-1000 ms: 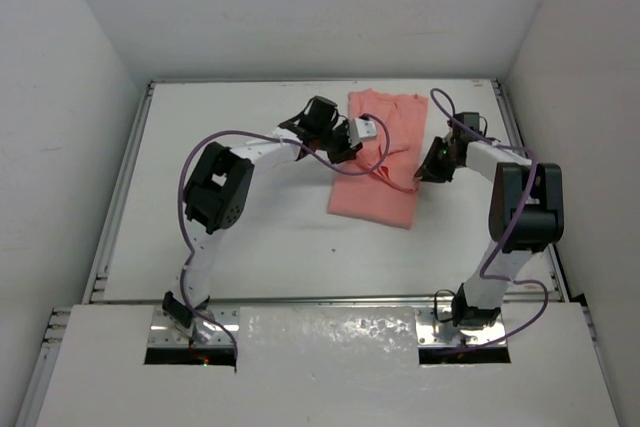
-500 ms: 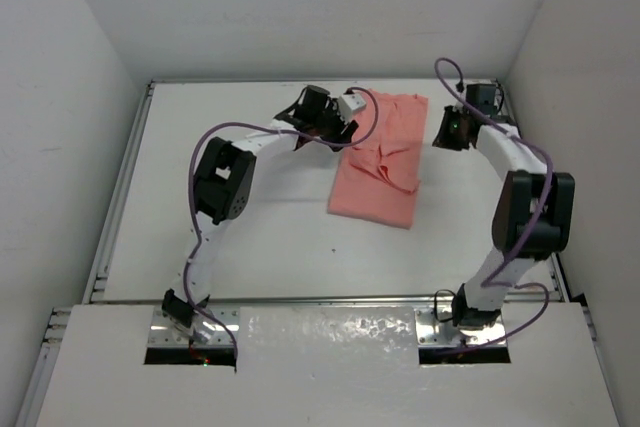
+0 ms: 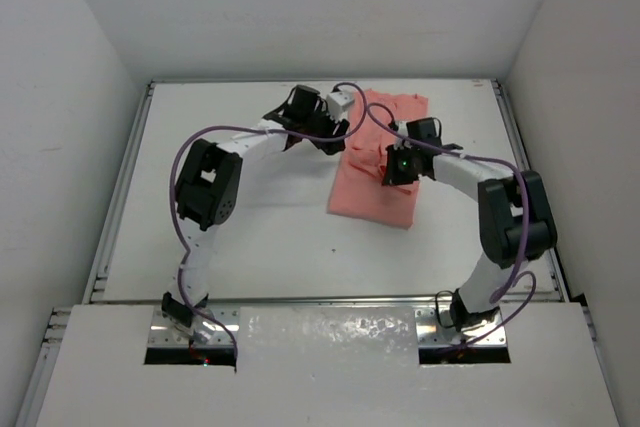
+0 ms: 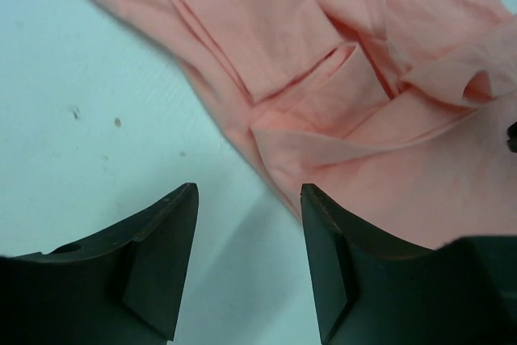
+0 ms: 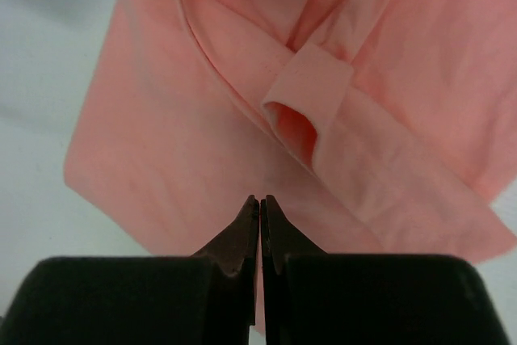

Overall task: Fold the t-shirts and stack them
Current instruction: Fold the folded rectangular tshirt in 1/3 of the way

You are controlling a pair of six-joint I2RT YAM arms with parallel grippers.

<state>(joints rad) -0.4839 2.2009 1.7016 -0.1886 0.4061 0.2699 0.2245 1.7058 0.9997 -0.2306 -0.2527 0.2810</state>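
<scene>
The right gripper (image 3: 400,164) has swung in over the half-folded t-shirt (image 3: 372,197) lying far-centre on the counter (image 3: 250,237). Its jaws are pressed together on nothing, probably to flatten the cloth. The left gripper (image 4: 249,191) hangs spread beside the shirt's edge.

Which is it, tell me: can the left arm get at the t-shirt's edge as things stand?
Probably yes. The left gripper hangs open just off the edge of the t-shirt, with only bare table between. The right gripper, shut, sits over its middle, seemingly clear.
</scene>
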